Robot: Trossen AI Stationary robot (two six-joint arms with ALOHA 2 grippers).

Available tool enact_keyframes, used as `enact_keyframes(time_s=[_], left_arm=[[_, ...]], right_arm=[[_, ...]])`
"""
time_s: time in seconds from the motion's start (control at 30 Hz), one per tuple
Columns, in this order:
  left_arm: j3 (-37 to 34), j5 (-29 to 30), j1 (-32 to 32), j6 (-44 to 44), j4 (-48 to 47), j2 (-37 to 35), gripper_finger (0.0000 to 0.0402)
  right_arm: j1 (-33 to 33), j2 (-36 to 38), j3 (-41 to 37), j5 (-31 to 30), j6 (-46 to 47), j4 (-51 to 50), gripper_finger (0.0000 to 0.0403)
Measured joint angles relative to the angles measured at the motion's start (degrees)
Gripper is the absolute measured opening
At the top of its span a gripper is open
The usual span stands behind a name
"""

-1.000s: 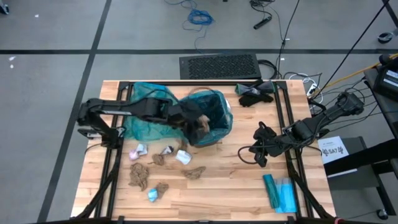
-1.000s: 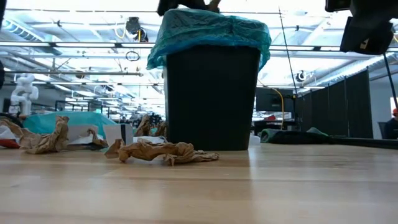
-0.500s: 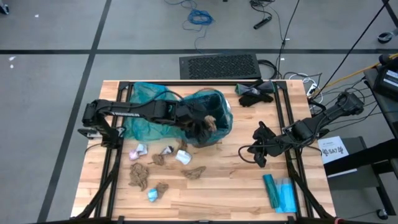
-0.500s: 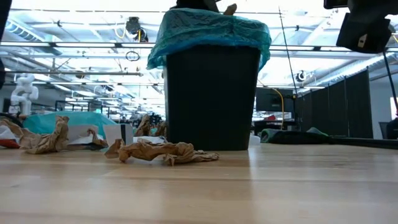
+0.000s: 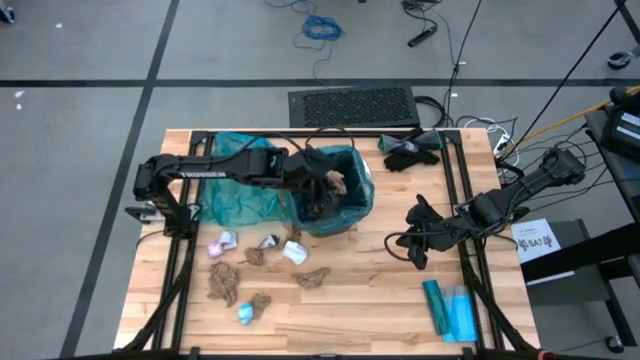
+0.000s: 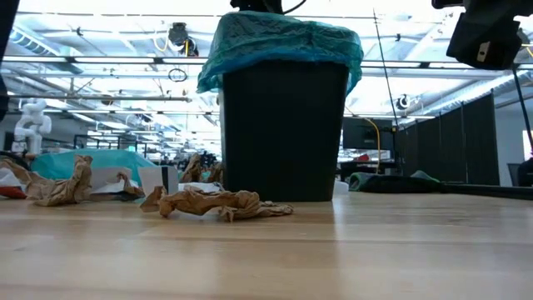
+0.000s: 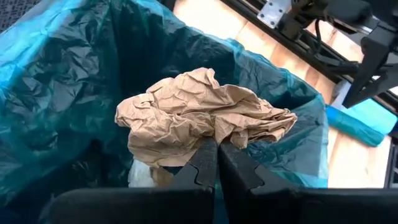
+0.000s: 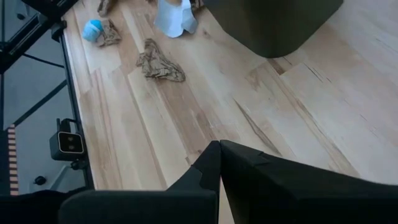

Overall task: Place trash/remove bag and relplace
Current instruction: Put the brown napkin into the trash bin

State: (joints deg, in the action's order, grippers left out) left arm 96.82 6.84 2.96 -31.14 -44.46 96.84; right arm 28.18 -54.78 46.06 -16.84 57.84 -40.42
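Observation:
A black bin (image 5: 345, 205) (image 6: 283, 125) lined with a teal bag (image 7: 74, 68) stands mid-table. My left gripper (image 7: 216, 144) (image 5: 326, 190) reaches into its mouth, shut on a brown paper wad (image 7: 199, 115) (image 5: 337, 183). A white wad (image 7: 140, 174) lies inside the bin. More trash wads (image 5: 255, 275) (image 6: 221, 202), brown, white and pale blue, lie on the table near the bin. My right gripper (image 8: 219, 152) (image 5: 415, 248) is shut and waits above the table, right of the bin. My left gripper pinches the brown wad between its two fingers by the wad's lower edge (image 7: 211, 135), reaching in from the table's left. The wad is down in the bag's opening, bulging out past the fingertips.
A second teal bag (image 5: 235, 200) lies spread on the table left of the bin. A black glove-like cloth (image 5: 410, 152) sits at the far right corner, and a flat blue-teal packet (image 5: 450, 310) near the right front. Bare wood (image 5: 370, 290) lies between wads and packet.
My left gripper has carried the brown wad from the bin's near rim toward the far edge, in the bin's mouth, staying shut on it. In the low view the wad no longer shows above the rim.

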Motion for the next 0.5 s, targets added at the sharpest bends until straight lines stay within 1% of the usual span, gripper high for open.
enact_keyframes(time_s=[0.13, 0.23, 0.33, 0.4, 0.5], left_arm=[[0.0, -3.4, 0.7, -0.6, -0.1, 0.0, 0.0050], [0.0, -3.4, 0.8, -2.1, 0.0, 0.0, 0.0088], [0.0, -3.0, 0.9, 0.2, 0.1, 0.0, 0.0122], [0.0, -2.9, 0.9, 0.8, 0.3, 0.0, 0.0131], [0.0, -4.5, 0.7, 1.5, 0.1, 0.0, 0.0131]], right_arm=[[0.0, 0.0, 0.0, 0.0, 0.0, 0.0, 0.0000], [0.0, 0.0, 0.0, 0.0, 0.0, 0.0, 0.0000], [0.0, 0.0, 0.0, 0.0, 0.0, 0.0, 0.0000], [0.0, 0.0, 0.0, 0.0, 0.0, 0.0, 0.0000], [0.0, 0.0, 0.0, 0.0, 0.0, 0.0, 0.0000]])
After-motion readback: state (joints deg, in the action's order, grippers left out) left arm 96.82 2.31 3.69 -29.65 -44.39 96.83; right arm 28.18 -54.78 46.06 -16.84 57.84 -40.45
